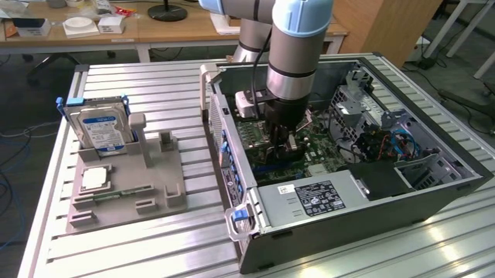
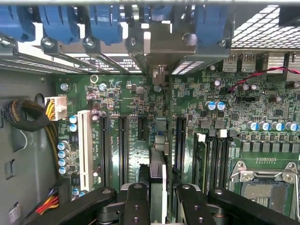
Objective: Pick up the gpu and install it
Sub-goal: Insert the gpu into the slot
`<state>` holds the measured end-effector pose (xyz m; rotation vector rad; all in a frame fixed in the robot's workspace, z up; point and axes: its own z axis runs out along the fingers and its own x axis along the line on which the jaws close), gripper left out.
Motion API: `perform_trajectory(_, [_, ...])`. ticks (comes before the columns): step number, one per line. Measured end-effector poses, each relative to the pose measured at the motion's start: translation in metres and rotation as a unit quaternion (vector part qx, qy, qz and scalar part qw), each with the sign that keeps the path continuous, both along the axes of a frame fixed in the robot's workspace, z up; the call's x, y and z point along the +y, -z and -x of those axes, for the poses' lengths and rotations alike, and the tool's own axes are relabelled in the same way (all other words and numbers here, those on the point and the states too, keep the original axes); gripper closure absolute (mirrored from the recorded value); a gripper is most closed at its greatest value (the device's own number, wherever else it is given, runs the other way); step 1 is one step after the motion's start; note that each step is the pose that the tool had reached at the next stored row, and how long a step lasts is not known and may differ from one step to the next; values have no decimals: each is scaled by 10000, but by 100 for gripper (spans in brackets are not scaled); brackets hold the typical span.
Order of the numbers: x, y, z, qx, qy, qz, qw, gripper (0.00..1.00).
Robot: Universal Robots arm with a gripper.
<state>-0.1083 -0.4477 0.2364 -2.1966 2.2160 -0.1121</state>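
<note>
1. Wrist view: the gpu (image 2: 158, 183), a thin black-faced card seen edge-on, stands upright over the green motherboard (image 2: 243, 108). It runs in line with the long black expansion slots (image 2: 123, 145) that flank it on both sides.
2. The black two-fingered gripper (image 2: 161, 190) is clamped on the card, one finger pressed to each face. Whether the card's lower edge has reached a slot cannot be told.
3. Room is tight along the card. A white slot (image 2: 85, 150) lies beyond the black ones, and a yellow-and-black cable bundle (image 2: 28, 117) hugs the case wall. The blue plastic retaining latches (image 2: 61, 21) line the rear bracket openings ahead of the card's far end.
4. Exterior view: the arm reaches straight down into the black tower case (image 1: 348, 231), which lies on its side with its panel off. The grey power supply box with a white label (image 1: 309, 200) sits in the case's near corner.
5. On the exterior view's left, well apart from the case, a grey plastic fixture tray (image 1: 124, 214) rests on the ribbed aluminium table (image 1: 155, 255).
6. This tray holds a silver hard drive with a blue label (image 1: 99, 130) standing upright, a square silver processor chip (image 1: 94, 178) lying flat, and a narrow green memory stick (image 1: 120, 192).
</note>
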Motion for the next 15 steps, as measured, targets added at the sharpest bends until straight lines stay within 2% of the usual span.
perform_trajectory(1, [0,0,0,-16,0,0,10000,73])
perform_trajectory(3, [0,0,0,-30,-1,0,10000,73])
perform_trajectory(15, [0,4,1,-30,-1,0,10000,73])
